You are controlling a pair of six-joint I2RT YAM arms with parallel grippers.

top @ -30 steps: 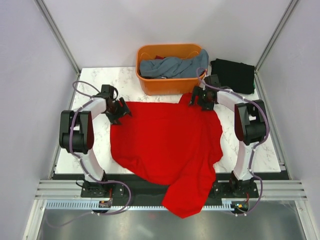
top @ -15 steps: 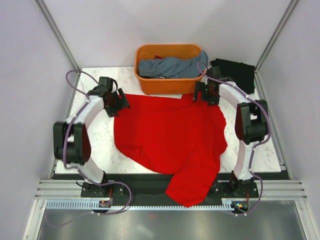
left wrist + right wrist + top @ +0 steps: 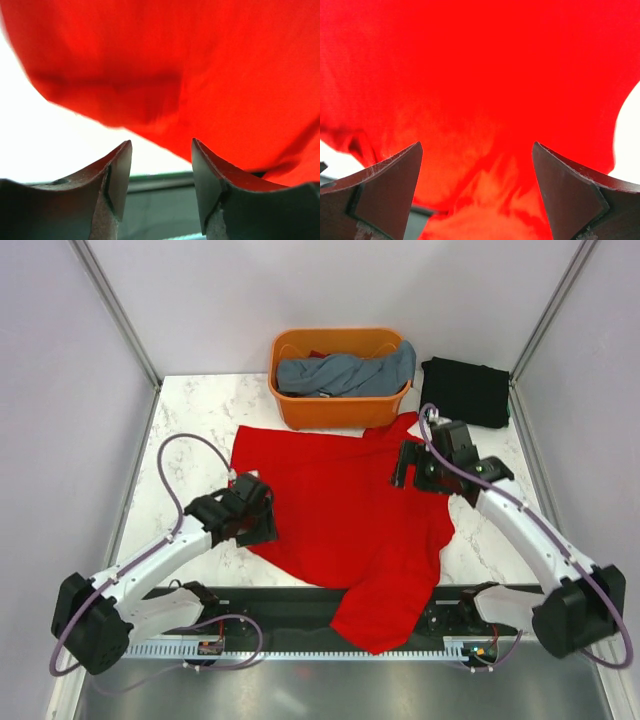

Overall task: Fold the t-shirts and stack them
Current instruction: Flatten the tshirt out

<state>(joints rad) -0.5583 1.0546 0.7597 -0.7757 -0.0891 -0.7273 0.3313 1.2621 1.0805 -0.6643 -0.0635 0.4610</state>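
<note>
1. The white marbled tabletop (image 3: 190,410) carries everything, with both arms reaching out over it.
2. The red t-shirt (image 3: 340,510) lies spread across the middle. Its far edge reaches the base of the orange tub (image 3: 340,416), and its near end hangs over the front edge of the tabletop.
3. The orange tub stands at the far centre, with the grey-blue t-shirt (image 3: 340,373) bunched inside it and draped over its right rim.
4. The black t-shirt (image 3: 467,390) lies folded at the far right corner, just beside the tub.
5. The right claw (image 3: 405,468) is over the red shirt's right side, released, with its jaws spread wide and nothing between them.
6. The left claw (image 3: 265,523) is at the shirt's left edge, released, with its fingers (image 3: 117,175) apart and no cloth between them. I cannot tell whether its tips touch the cloth.
</note>
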